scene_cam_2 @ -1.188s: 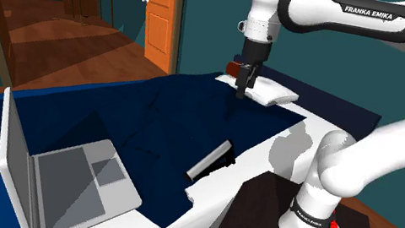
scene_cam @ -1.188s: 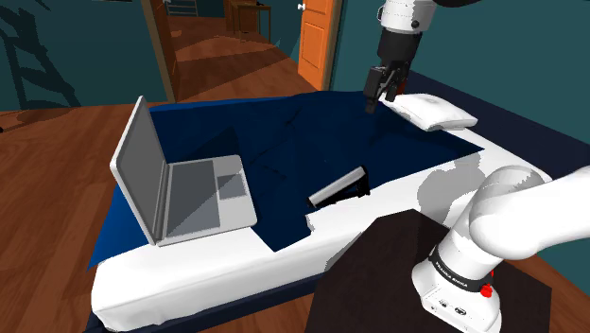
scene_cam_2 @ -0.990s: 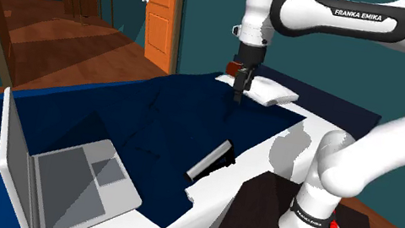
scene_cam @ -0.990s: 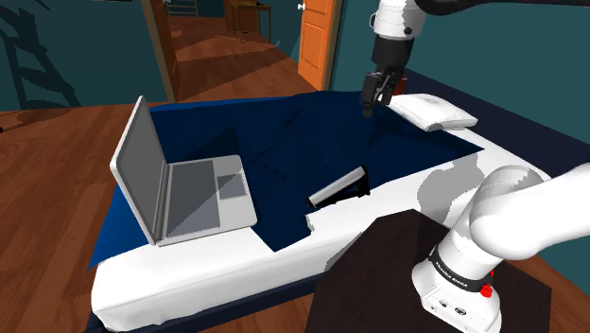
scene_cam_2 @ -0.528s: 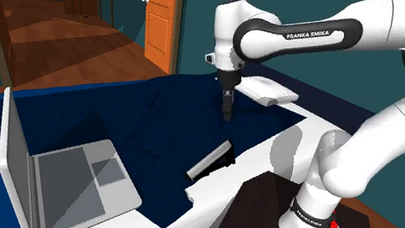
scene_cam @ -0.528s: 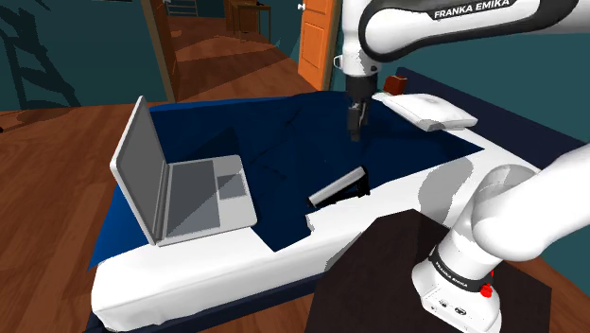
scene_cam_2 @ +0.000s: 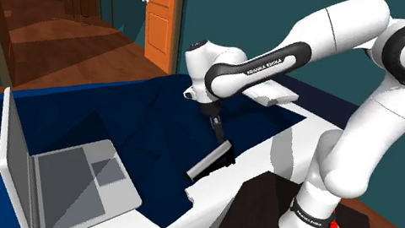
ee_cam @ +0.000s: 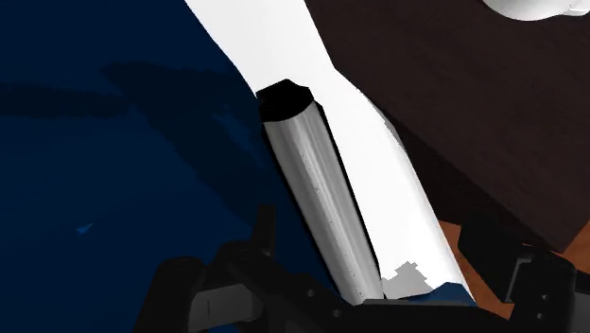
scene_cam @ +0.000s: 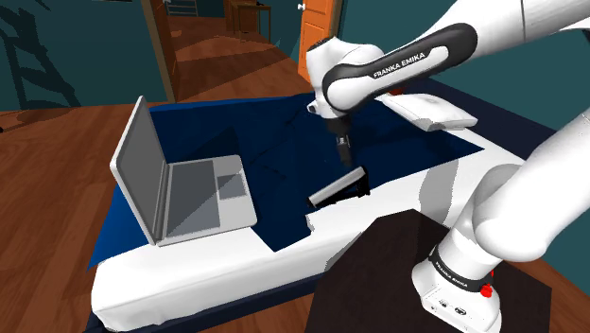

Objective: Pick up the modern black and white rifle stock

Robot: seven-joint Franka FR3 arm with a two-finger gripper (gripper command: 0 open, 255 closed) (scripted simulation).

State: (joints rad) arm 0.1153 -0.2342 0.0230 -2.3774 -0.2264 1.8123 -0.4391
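Grey-and-black rifle stock (scene_cam: 338, 186) is lying flat on the bed's (scene_cam: 189, 276) blue blanket (scene_cam: 274, 151) near the edge by the stand, and the pincer (scene_cam: 345, 159) hangs just over its pillow-side end, fingers apart across its width, long axis running out between them

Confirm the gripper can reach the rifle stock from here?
Probably yes. The gripper hangs just above the grey-and-black stock on the blue bedspread, jaws open to either side of it in the wrist view, nothing between. The laptop sits well aside.
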